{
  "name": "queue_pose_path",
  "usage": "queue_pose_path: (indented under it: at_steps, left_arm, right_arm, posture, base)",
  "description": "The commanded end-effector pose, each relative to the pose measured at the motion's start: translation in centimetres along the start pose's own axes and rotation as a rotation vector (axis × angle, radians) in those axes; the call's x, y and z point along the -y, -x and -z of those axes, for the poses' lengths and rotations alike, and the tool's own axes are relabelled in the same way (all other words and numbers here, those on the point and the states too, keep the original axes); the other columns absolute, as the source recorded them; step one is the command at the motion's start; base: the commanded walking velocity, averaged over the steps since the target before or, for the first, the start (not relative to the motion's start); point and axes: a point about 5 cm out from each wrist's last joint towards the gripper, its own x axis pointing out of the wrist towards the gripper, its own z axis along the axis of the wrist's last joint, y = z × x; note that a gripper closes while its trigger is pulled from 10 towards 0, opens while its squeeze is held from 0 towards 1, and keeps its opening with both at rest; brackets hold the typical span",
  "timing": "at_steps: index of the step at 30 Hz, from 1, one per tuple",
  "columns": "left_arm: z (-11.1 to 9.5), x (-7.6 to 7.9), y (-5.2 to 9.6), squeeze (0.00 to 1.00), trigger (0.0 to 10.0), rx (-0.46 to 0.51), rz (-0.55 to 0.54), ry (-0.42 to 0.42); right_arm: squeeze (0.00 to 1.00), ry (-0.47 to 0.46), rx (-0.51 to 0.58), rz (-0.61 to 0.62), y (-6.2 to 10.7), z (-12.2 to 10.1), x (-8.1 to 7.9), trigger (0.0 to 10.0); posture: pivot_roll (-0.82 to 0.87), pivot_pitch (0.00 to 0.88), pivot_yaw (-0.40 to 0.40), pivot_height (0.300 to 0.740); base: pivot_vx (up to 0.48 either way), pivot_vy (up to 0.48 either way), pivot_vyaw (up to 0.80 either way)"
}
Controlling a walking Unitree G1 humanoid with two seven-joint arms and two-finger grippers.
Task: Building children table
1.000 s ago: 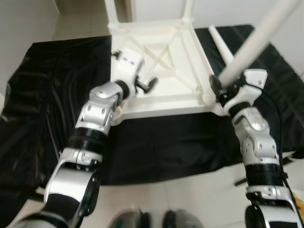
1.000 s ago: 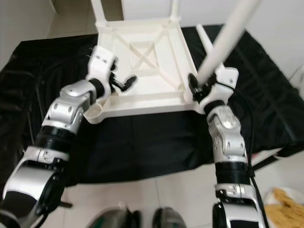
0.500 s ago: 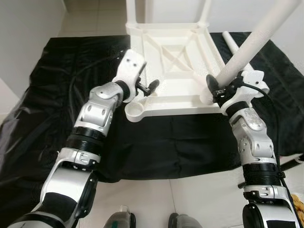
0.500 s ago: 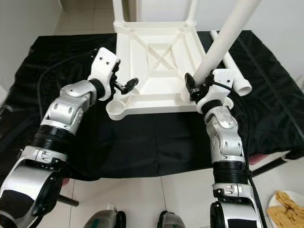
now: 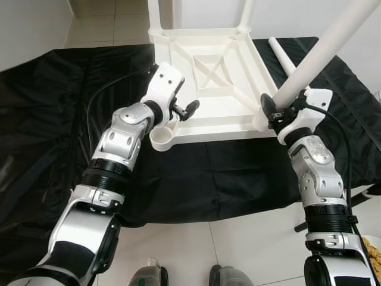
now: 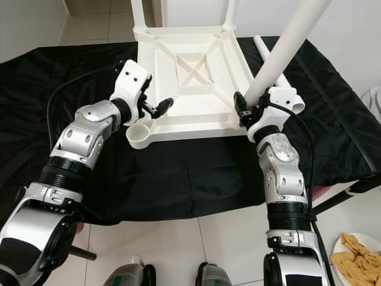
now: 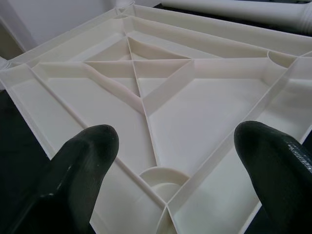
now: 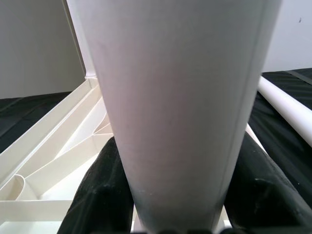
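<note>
Tabletop: the white plastic tabletop (image 5: 208,83) lies upside down on a black sheet (image 5: 53,131) spread over a table, ribbed underside facing up so the leg sockets can be reached.
Fitted legs: two white legs already stand in the far corners, the far left leg (image 5: 154,15) and the far right leg (image 5: 248,12).
Right gripper: the right gripper (image 5: 275,111) has its jaws closed around a white leg (image 5: 321,53) close to its lower end, so the end can be steered. This leg leans up and to the right, its foot at the near right corner of the tabletop.
Right wrist view: the leg (image 8: 175,97) sits clamped between both black fingers (image 8: 105,190). I cannot tell whether its end is seated in the socket.
Left gripper: the left gripper (image 5: 183,109) hovers with jaws open over the near left part of the tabletop, apparently ready to steady it.
Left wrist view: the fingers (image 7: 83,161) stand wide apart above the ribs, holding nothing.
Empty socket: the near left socket (image 5: 162,140) is still a bare round cup.
Spare leg: one more leg (image 5: 281,56) lies on the sheet just right of the tabletop, probably meant for that cup.
Step in hand: likely pressing the held leg upright into the near right corner.
</note>
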Motion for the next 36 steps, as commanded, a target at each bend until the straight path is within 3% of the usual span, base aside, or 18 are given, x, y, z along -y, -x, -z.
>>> queue_pose_path:
  at_steps: [1,5,8,15,26,36]
  left_arm:
    - [-0.2,1.7,-0.2,0.0,10.0,0.003,0.155,-0.044]
    - [-0.2,2.1,-0.3,0.0,10.0,0.003,0.179,-0.057]
    - [-0.6,3.9,-1.0,0.0,10.0,-0.002,0.29,-0.158]
    - [-0.9,6.5,-2.5,0.0,10.0,-0.02,0.386,-0.198]
    - [-0.4,8.4,-3.8,0.0,10.0,-0.095,0.419,-0.18]
    - [0.4,8.5,-5.2,0.0,10.0,-0.199,0.332,-0.132]
  right_arm:
    - [0.0,0.002,0.022,-0.005,-0.2,-0.3,-0.2,10.0]
    - [0.0,0.002,0.023,-0.005,-0.2,-0.3,-0.2,10.0]
    - [0.0,-0.013,0.046,0.016,-0.5,-0.7,-0.1,10.0]
    - [0.0,-0.041,0.127,0.143,-0.6,-2.1,1.5,10.0]
    - [0.0,0.004,0.112,0.327,0.0,-1.9,3.3,10.0]
    - [0.0,0.0,0.091,0.336,0.2,-1.0,2.6,10.0]
  posture:
    - [0.04,0.06,0.026,0.74]
    - [0.04,0.06,0.025,0.74]
    - [0.05,0.059,0.023,0.74]
    - [0.04,0.065,0.027,0.74]
    - [0.03,0.077,0.038,0.74]
    - [0.03,0.082,0.046,0.74]
  base:
    - [0.0,0.0,0.0]
    - [0.0,0.0,0.0]
    - [0.0,0.0,0.0]
    - [0.0,0.0,0.0]
    - [0.0,0.0,0.0]
    - [0.0,0.0,0.0]
